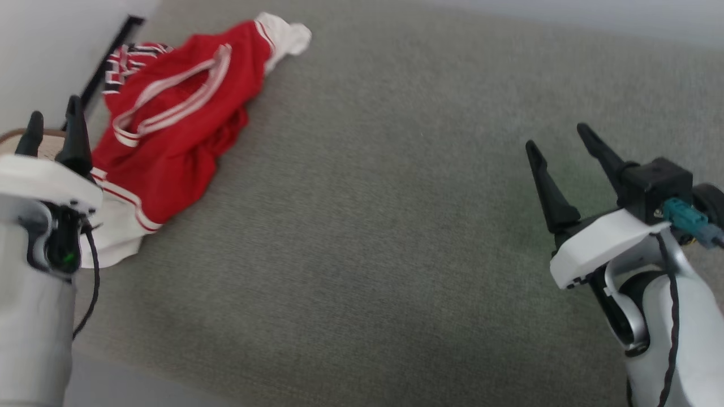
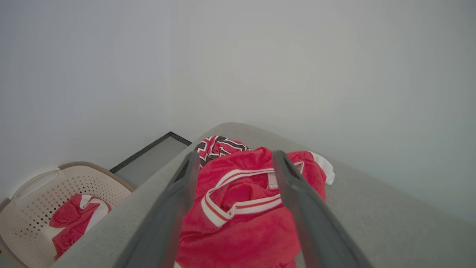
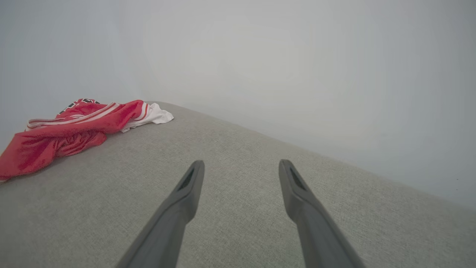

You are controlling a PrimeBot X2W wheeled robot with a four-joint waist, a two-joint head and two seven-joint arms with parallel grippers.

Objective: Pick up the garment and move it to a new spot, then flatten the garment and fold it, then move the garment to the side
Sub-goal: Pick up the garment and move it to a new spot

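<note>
Finds the garment (image 1: 181,113) crumpled in a heap at the far left corner of the grey surface (image 1: 367,226). Shows its red body bunched, with striped trim looping across the top, one white sleeve end pointing away at the far side and another white end at the near side.

Holds the left gripper (image 1: 54,110) just beside the heap's left edge in the head view, over the rim of the surface, with its two dark fingers spread wide and nothing between them. Looks along those fingers in the left wrist view and frames the striped neck opening between the two, with red cloth below and beyond the tips. Cannot tell there whether the tips hang above the cloth or rest against it.

Holds the right gripper (image 1: 556,135) well apart from the garment, over bare surface at the right, fingers likewise spread wide and empty. Places the heap at the far left of the right wrist view, clear of both right fingers.

Shows a pale perforated basket (image 2: 37,193) off the surface's left edge, with red and white cloth (image 2: 74,219) inside.
</note>
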